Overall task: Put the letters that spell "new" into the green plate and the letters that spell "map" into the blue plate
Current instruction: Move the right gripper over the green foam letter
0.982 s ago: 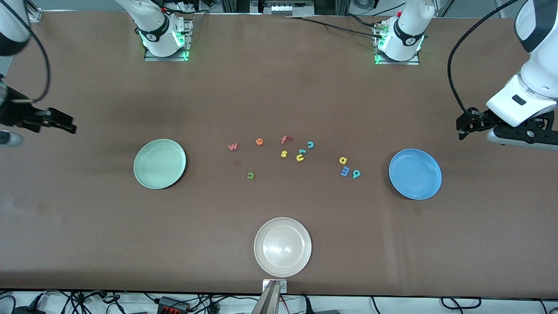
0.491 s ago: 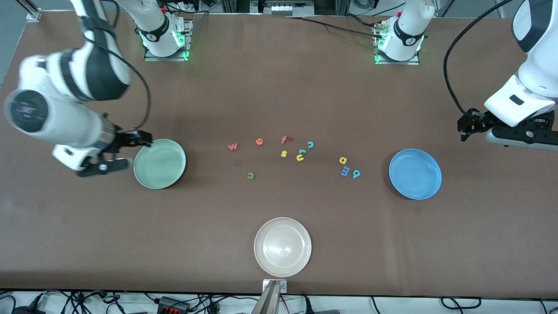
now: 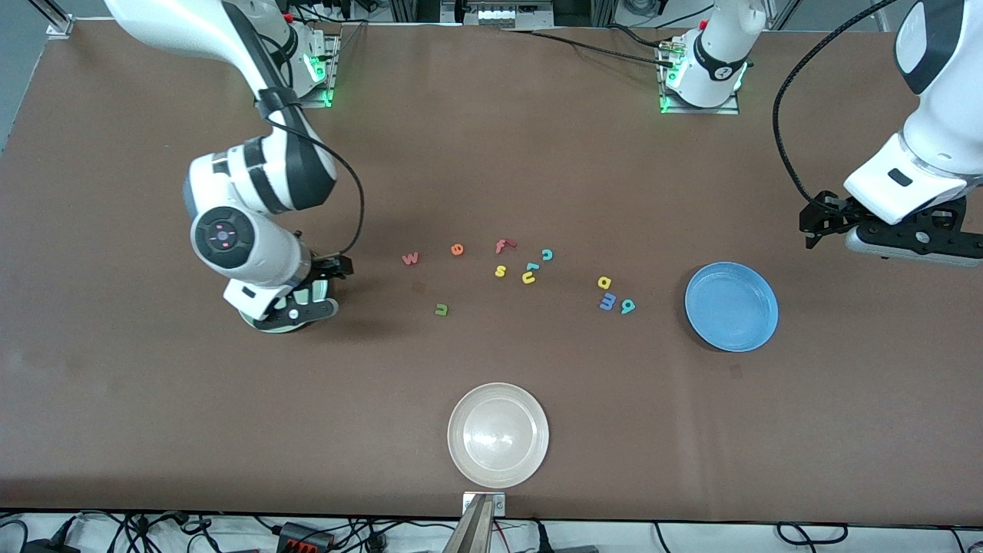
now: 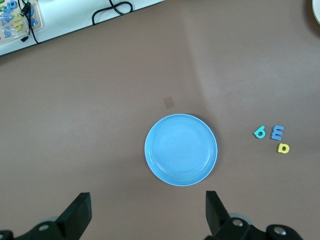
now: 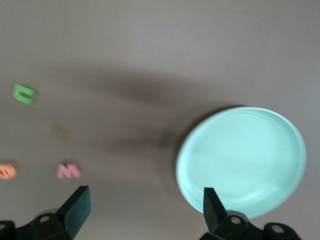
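Two glossy white arms with black joint bands, round grey wrist cap with small red marks on the right arm, loose black cables looping beside each forearm, green lights glowing at both bases on metal mounting plates, black two-finger grippers

Brown tabletop [image 3: 491, 153], matte, wide. Green plate [image 5: 242, 160] toward the right arm's end, mostly hidden in the front view; blue plate [image 3: 731, 306] toward the left arm's end; cream-white plate [image 3: 498, 435] nearest the front camera, midway. Between the coloured plates, scattered toy letters: pink "w" [image 3: 410, 258], orange "e" [image 3: 457, 249], red "f" [image 3: 503, 246], teal "c" [image 3: 547, 254], yellow "s" [image 3: 500, 270], yellow "u" [image 3: 528, 277], with dark green "n" [image 3: 441, 309] nearer the camera. Close to the blue plate, clustered: yellow "a" [image 3: 604, 283], blue-purple "m" [image 3: 607, 301], teal "p" [image 3: 627, 306].
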### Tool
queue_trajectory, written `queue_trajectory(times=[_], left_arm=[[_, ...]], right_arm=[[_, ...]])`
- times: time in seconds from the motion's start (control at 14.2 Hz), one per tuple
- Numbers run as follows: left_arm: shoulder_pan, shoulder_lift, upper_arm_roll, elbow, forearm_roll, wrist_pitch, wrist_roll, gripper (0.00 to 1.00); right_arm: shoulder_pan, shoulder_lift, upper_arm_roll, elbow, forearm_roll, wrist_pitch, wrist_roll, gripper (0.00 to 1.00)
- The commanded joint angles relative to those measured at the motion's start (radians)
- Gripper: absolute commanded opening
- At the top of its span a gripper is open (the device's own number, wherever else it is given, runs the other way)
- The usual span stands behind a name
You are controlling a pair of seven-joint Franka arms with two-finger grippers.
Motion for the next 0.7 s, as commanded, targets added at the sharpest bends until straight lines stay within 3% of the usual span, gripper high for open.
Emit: queue_trajectory(times=[0.0,0.42,0.63], left_arm=[[0.003,0.007,-0.009,0.023,0.029,-0.021,0.009,1.00],[-0.003,0.013,-0.009,0.038,0.058,-0.008,0.013,1.00],[-0.005,0.021,-0.012,0.041,0.067,-0.008,0.013,1.00]], right_arm=[[0.082,0.062,-0.005,0.009,-0.007,0.114,0.182,1.00],[0.175,0.258,-0.005,0.198,-0.008,0.217,0.441,1.00],[0.196,0.306,-0.005,0.222,-0.008,0.306,0.498,1.00]])
